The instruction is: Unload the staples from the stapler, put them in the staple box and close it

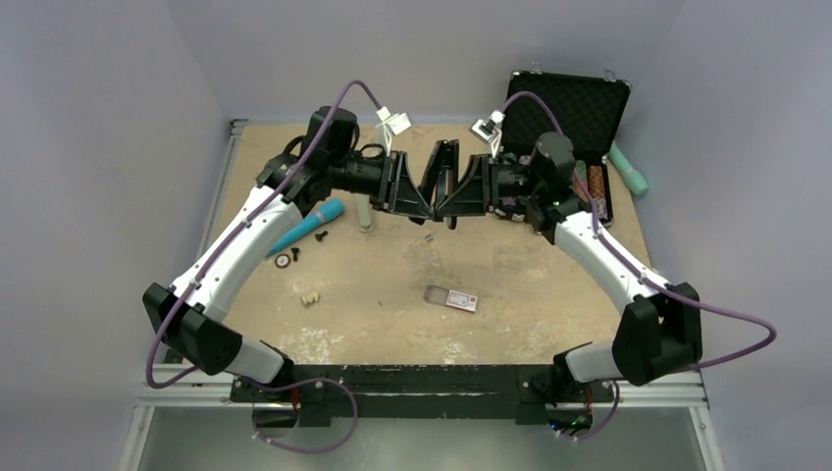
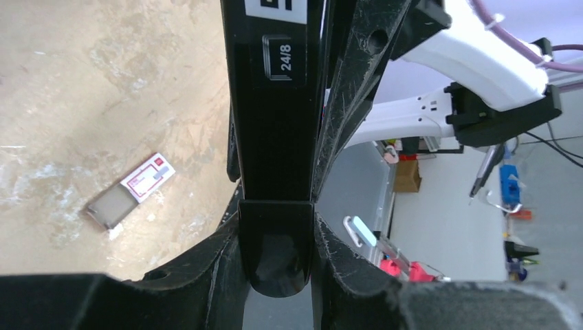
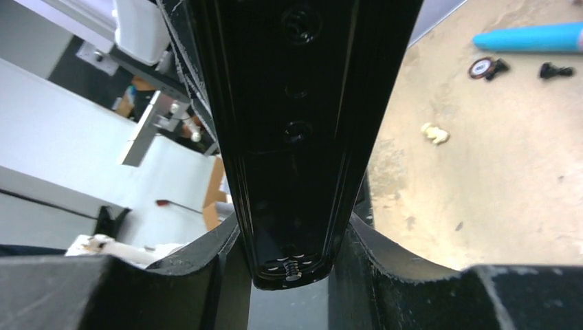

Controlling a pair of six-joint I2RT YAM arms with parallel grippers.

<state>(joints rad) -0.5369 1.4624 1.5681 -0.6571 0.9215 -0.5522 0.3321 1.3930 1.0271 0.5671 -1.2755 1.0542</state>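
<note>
Both grippers clamp one black stapler [image 1: 443, 179], held off the tan, scuffed table [image 1: 549, 294] above its rear middle, its long axis running roughly from the arms' side toward the far edge. It is slim, with a glossy smooth top stamped "24/8" and a rounded end, while the right wrist view shows a hard channel-shaped face with round holes and a small coil spring at its tip. The left gripper [image 2: 276, 251] stands partly closed, its scratched fingers pressing that rounded end, and the right gripper [image 3: 292, 258] pinches the spring end likewise
</note>
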